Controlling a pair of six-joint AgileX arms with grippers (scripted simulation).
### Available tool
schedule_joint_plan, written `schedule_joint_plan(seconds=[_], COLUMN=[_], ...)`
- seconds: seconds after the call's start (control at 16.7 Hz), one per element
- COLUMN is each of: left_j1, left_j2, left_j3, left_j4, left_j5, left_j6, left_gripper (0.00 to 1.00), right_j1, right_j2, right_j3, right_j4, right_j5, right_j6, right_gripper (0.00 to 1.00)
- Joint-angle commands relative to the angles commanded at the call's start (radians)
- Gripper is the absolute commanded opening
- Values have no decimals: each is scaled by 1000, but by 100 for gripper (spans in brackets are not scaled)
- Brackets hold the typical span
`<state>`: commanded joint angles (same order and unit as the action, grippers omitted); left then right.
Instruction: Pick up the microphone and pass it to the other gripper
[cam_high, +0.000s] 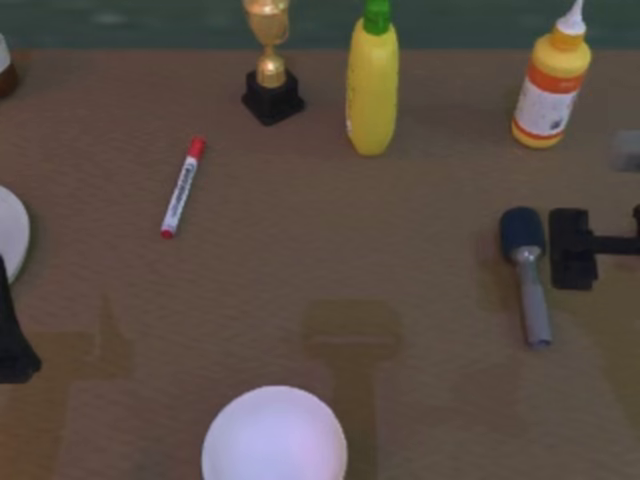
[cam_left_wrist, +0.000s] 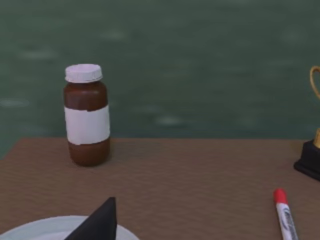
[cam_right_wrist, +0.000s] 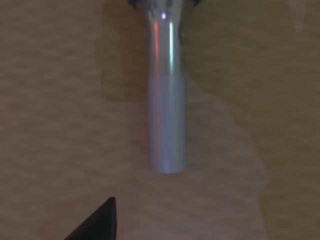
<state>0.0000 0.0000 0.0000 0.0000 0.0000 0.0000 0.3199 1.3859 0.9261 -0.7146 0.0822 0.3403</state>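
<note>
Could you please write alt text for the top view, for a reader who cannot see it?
The microphone lies on the brown table at its right side, with the right gripper just beside its navy head. The left gripper sits at the left edge.

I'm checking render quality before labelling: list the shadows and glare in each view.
Top view: soft blocky shadows on the table near its front edge, plus one beside the microphone; the white sphere looks washed out. Right wrist view: bright highlight streaks run along the microphone's grey handle, with a broad shadow on the table beside it. Left wrist view: even light, only a faint shadow beside the brown jar.
</note>
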Motion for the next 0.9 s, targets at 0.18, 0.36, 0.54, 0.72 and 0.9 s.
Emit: schedule_joint_plan(seconds=[0.18, 0.36, 0.54, 0.72, 0.9], left_j1=[0, 0, 0, 0, 0], left_j2=[0, 0, 0, 0, 0], left_j3=[0, 0, 0, 0, 0], left_j4=[0, 0, 0, 0, 0], left_j5=[0, 0, 0, 0, 0], left_j6=[0, 0, 0, 0, 0], left_gripper=[100, 100, 100, 100, 100], right_j1=[53, 92, 111, 112, 107], right_j2=[222, 372, 445, 451, 450], right_j3=[157, 276, 336, 340, 336], right_j4=[-115, -194, -229, -232, -227], right_j5=[13, 22, 27, 27, 26], right_j6=[57, 99, 119, 121, 119], right_gripper=[100, 100, 100, 100, 100])
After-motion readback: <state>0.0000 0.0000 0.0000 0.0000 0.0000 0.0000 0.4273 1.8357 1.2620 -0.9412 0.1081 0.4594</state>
